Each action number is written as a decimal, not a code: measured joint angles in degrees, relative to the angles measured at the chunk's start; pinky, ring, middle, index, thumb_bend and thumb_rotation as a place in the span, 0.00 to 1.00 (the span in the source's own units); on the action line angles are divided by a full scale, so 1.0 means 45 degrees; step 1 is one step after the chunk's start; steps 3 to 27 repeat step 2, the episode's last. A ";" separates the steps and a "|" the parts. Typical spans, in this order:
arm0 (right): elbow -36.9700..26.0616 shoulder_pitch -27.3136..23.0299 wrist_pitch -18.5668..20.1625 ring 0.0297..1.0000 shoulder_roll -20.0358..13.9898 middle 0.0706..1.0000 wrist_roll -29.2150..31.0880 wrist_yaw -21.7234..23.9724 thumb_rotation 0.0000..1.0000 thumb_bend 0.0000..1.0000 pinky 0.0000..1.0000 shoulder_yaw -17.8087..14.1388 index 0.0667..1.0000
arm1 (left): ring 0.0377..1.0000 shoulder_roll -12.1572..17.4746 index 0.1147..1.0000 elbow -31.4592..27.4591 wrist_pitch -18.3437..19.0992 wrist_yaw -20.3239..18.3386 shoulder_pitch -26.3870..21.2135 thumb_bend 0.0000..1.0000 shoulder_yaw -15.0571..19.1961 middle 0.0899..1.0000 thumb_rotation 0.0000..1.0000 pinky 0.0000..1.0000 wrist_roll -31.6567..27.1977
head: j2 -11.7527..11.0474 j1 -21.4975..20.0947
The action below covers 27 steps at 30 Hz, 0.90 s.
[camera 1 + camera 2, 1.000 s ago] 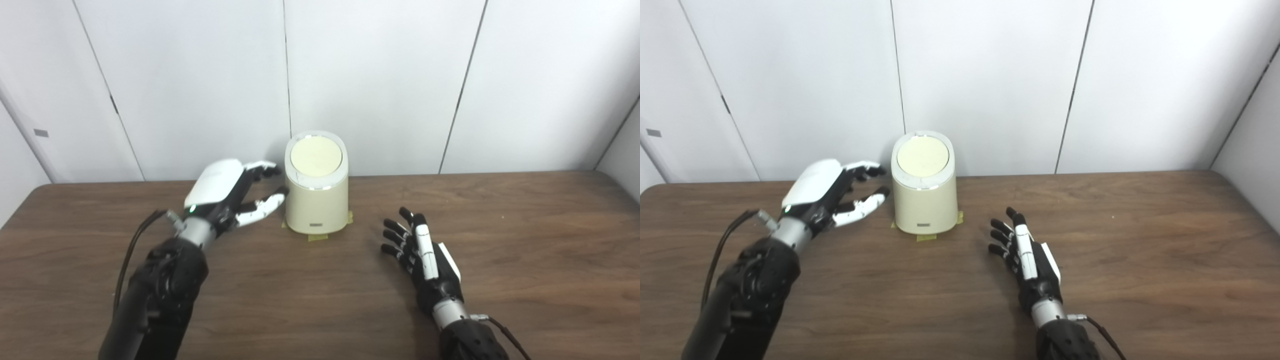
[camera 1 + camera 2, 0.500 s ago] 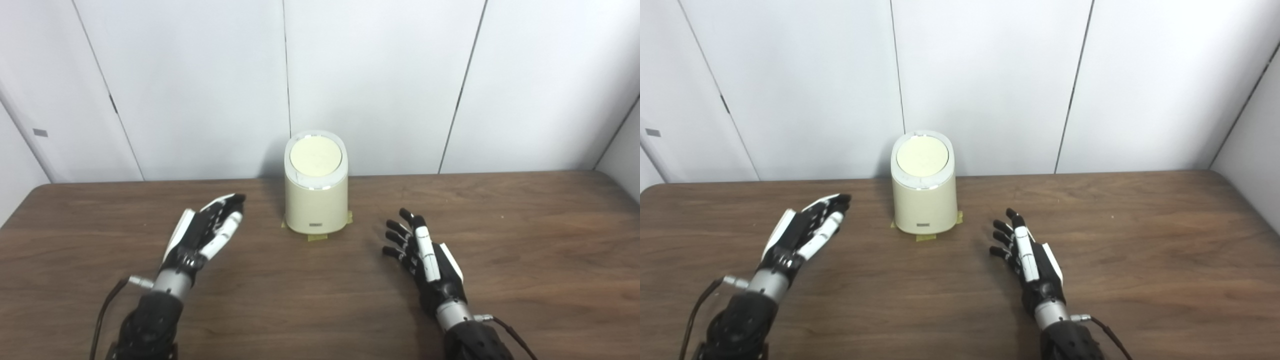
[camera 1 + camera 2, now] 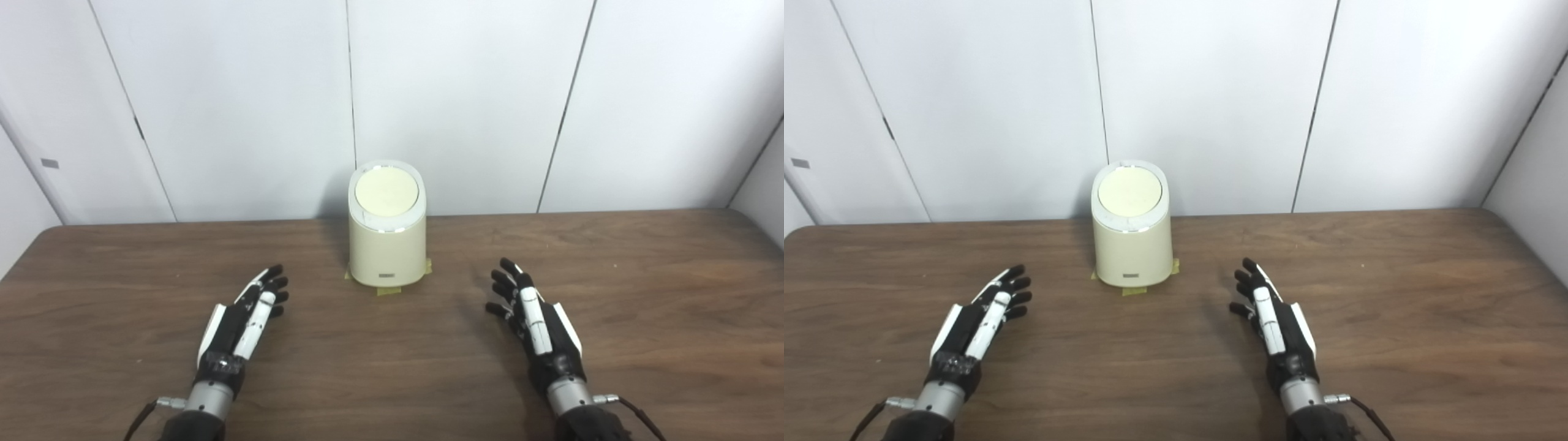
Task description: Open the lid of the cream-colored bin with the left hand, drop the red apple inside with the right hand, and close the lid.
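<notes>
Your cream-colored bin (image 3: 387, 242) stands upright at the far middle of the wooden table (image 3: 643, 294), close to the white panelled wall (image 3: 465, 92). Its round lid (image 3: 386, 192) sits flat in the white rim, closed, so you cannot see what the bin holds. The red apple shows in neither head view, on the table or in either hand. Bits of yellowish tape (image 3: 388, 290) poke out from under the bin's base at the front and at both sides, and a small dark label (image 3: 386, 275) sits low on its front wall.

Both of your hands lie low over the table on the near side of the bin, 1 to each side of it and well apart from it. Your left hand (image 3: 242, 321) is nearer you and to the left of the bin, its fingers (image 3: 272, 288) stretched out and only slightly apart, pointing up and to the right toward the bin; it holds nothing. Your right hand (image 3: 539, 324) mirrors it on the right, fingers (image 3: 505, 288) fanned out and pointing up and to the left; it also holds nothing. Neither hand touches the bin or the lid. Both hands hang clear above the tabletop and do not rest on it.
</notes>
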 measured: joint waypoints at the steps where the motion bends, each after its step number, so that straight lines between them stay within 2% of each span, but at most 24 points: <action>1: -0.0004 0.0011 -0.0004 0.93 -0.0005 0.90 -0.0047 0.0000 1.00 0.54 0.85 0.0000 0.91 | 0.86 0.0000 0.93 0.0085 -0.0266 0.0059 0.0062 0.37 0.0000 0.89 0.85 0.85 -0.0101 | 0.0019 0.0020; 2: -0.0007 0.0015 -0.0008 0.93 -0.0021 0.90 -0.0075 0.0001 1.00 0.54 0.85 0.0000 0.92 | 0.86 0.0001 0.93 0.0180 -0.0446 0.0090 0.0125 0.37 0.0001 0.89 0.84 0.86 -0.0197 | 0.0020 0.0020; 27: -0.0007 0.0015 -0.0008 0.93 -0.0021 0.90 -0.0075 0.0001 1.00 0.54 0.85 0.0000 0.92 | 0.86 0.0001 0.93 0.0180 -0.0446 0.0090 0.0125 0.37 0.0001 0.89 0.84 0.86 -0.0197 | 0.0020 0.0020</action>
